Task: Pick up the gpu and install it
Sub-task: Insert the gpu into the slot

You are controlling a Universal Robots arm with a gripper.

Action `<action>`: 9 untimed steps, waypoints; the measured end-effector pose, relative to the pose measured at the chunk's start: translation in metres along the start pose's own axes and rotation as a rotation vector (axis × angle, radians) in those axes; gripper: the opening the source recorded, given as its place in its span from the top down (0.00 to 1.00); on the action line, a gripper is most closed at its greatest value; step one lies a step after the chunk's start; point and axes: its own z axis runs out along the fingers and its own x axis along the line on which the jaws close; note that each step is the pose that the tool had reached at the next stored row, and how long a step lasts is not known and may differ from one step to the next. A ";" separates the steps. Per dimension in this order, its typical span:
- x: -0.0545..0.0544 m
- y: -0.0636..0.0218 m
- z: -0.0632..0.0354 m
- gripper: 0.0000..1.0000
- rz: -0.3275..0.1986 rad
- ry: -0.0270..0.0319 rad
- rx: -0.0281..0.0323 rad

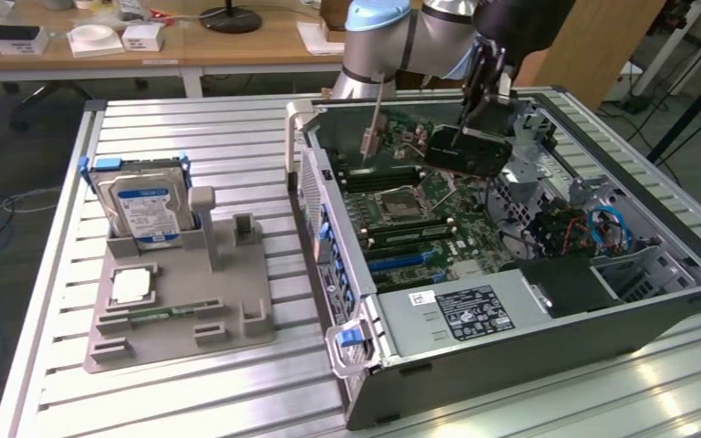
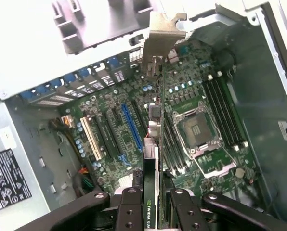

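While black jaws pinch it, the thin gpu (image 1: 466, 151) hangs over a green motherboard (image 1: 448, 228).

The hand (image 2: 153, 204) grips the graphics card (image 2: 152, 159) edge-on, with a black finger (image 2: 129, 209) against each face. The card is held over the motherboard (image 2: 110, 163) inside the open computer case (image 2: 266, 96), its silver bracket (image 2: 163, 33) at the end far from the hand. Its line runs between a long blue slot (image 2: 132, 127) and the processor socket (image 2: 197, 130). A white slot (image 2: 91, 139) lies beside the blue one, and black memory slots (image 2: 225, 110) run alongside the socket.
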 end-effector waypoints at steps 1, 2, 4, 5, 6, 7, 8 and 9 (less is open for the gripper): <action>0.000 0.0000 0.0001 0.74 -0.015 0.0007 -0.0004; 0.000 0.0000 0.0001 0.74 -0.031 0.0015 -0.0009; 0.000 0.0000 0.0002 0.74 -0.064 0.0030 -0.0019; 0.000 0.0000 0.0003 0.74 -0.080 0.0038 -0.0024; 0.000 0.0000 0.0004 0.74 -0.096 0.0045 -0.0028; 0.000 0.0000 0.0004 0.74 -0.112 0.0052 -0.0033; 0.000 0.0000 0.0005 0.74 -0.128 0.0061 -0.0037; 0.000 0.0000 0.0006 0.74 -0.144 0.0068 -0.0042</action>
